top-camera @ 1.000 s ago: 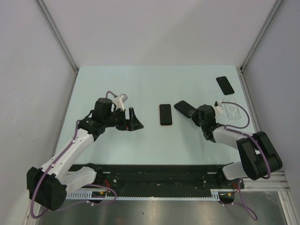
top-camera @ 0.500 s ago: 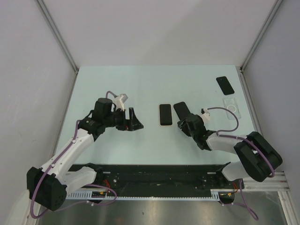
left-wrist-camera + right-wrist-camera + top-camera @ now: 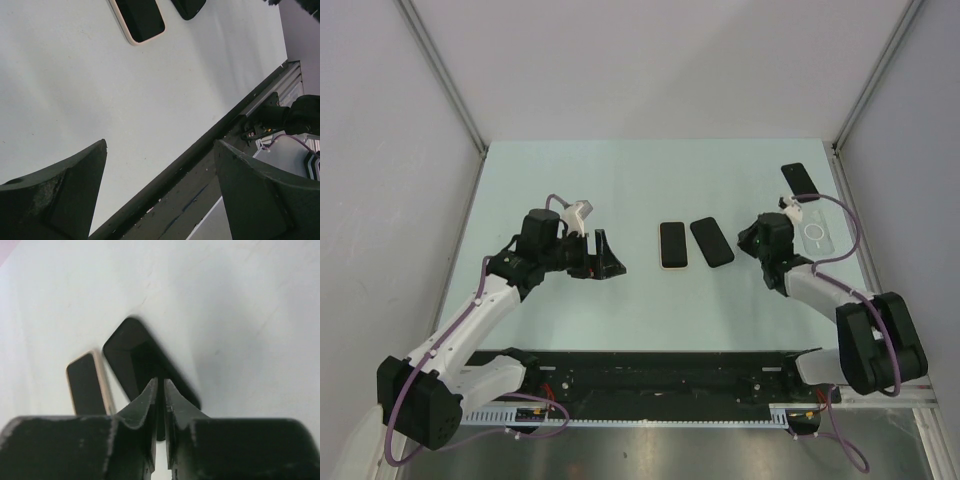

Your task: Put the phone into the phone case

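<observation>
pale table [image 3: 620, 180]: right gripper [image 3: 160, 382], closed and empty, drew back to 3 o'clock; black case [image 3: 712, 241] now beside phone [image 3: 672, 245], ready; left gripper [image 3: 160, 144] open.

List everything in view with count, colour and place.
cream-rimmed phone: 1, black screen with cream rim, table centre
black slab: 1, black, just right of that phone, apart from it and angled; phone or case, cannot tell
dark phone: 1, black, far right corner
clear case: 1, transparent with a ring, right edge
table: 1, pale green
left gripper: 1, black, open, empty, left of centre
right gripper: 1, black, shut, empty, right of the slab
</observation>
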`<control>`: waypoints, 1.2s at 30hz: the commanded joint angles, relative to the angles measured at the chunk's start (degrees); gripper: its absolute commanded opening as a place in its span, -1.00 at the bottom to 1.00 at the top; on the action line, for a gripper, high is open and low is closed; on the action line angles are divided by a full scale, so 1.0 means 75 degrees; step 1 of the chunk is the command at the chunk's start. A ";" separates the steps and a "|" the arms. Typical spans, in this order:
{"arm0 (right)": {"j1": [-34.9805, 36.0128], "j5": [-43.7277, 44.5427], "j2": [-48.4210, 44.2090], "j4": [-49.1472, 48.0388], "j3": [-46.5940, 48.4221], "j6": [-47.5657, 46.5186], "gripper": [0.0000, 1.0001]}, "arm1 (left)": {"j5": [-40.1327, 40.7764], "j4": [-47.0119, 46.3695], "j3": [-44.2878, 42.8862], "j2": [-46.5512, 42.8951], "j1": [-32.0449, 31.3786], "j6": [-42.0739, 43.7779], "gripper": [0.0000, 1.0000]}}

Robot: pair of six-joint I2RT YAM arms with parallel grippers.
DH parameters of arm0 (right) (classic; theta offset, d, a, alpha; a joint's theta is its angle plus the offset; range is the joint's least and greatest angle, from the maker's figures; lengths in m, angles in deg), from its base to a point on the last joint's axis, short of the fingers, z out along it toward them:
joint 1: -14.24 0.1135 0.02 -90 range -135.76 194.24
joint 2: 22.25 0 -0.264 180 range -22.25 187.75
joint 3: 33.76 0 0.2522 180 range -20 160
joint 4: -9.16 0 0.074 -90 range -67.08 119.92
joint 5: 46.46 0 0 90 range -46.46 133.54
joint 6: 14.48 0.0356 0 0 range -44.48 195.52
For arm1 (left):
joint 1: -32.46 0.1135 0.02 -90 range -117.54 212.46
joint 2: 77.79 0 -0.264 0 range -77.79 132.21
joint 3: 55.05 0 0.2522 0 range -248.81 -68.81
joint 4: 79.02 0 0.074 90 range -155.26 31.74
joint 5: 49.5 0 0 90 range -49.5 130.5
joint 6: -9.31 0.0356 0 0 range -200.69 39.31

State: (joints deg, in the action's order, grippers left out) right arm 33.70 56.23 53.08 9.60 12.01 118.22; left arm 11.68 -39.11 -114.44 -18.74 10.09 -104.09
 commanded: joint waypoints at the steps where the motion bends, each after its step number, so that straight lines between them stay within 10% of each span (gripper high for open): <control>1: -0.0894 -0.0695 0.0607 0.0650 0.0710 -0.1426 -0.82 | -0.0001 -0.0088 0.0013 -0.0150 0.0030 0.0143 0.81; 12: -0.1025 -0.1609 0.2564 0.0651 0.1041 -0.1158 -0.86 | 0.0057 -0.0041 0.0001 -0.0197 0.0030 0.0167 0.81; 25: -0.0108 -0.1774 0.2005 0.0979 0.1075 -0.0757 -0.83 | 0.0011 -0.0030 -0.0010 -0.0197 0.0030 0.0190 0.81; 36: -0.2465 -0.1738 0.2597 0.1122 0.3699 -0.3547 0.14 | 0.0116 -0.0041 -0.0034 -0.0221 0.0018 0.0190 0.81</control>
State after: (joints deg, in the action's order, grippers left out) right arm 18.21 42.55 69.21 20.88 31.25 101.80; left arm 11.88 -38.94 -114.44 -18.98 10.09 -104.05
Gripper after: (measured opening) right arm 0.504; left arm 0.906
